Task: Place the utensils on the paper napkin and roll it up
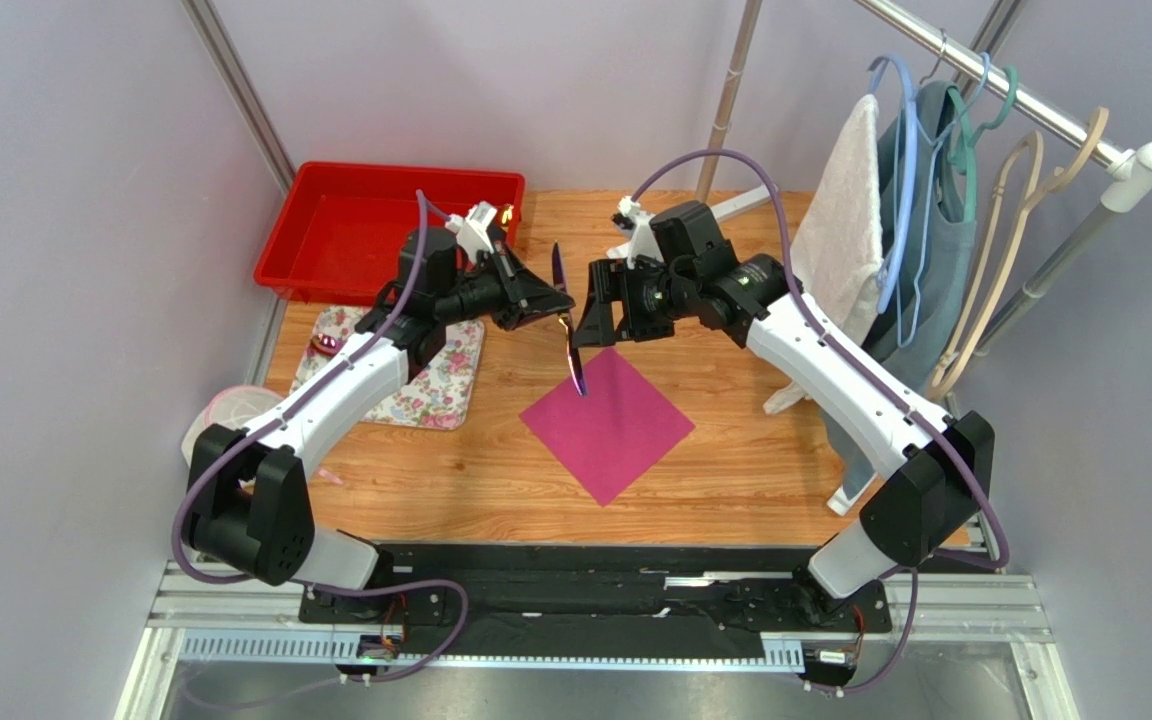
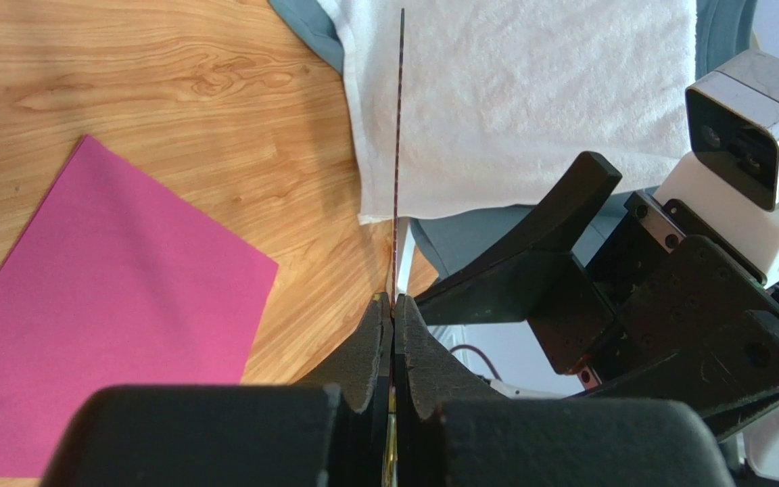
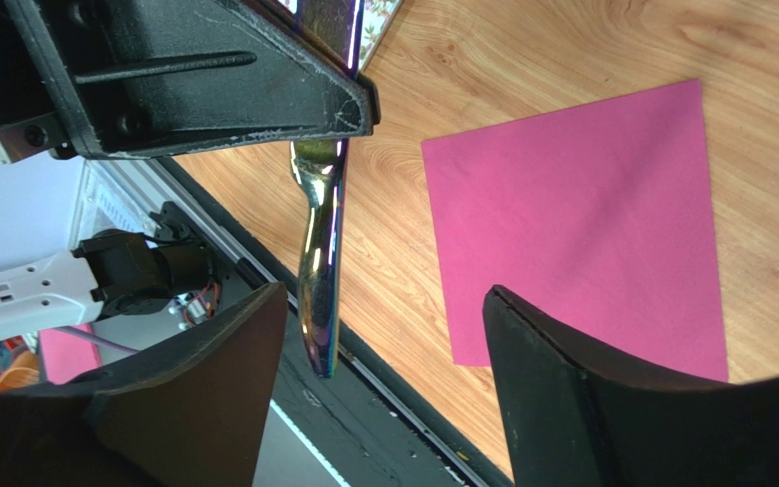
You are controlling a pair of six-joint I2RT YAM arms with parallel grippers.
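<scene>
Left fingers (image 2: 394, 340) clamp a utensil (image 2: 399, 152) mid-length above the napkin (image 1: 612, 428); right fingers (image 1: 594, 318) wide, empty. Risk: the thin piece could pivot in the pinch, or bounce off the napkin if dropped.

Right hand (image 3: 383, 304): its two dark fingers (image 3: 211, 406) stand wide apart, gripping nothing. A shiny, iridescent utensil (image 3: 322, 264) hangs in the gap, nearer the view's left finger, its middle clamped in the left hand (image 3: 343, 101). The paper napkin (image 3: 576, 223) lies flat on the wooden tabletop (image 3: 526, 61) beside it.
</scene>
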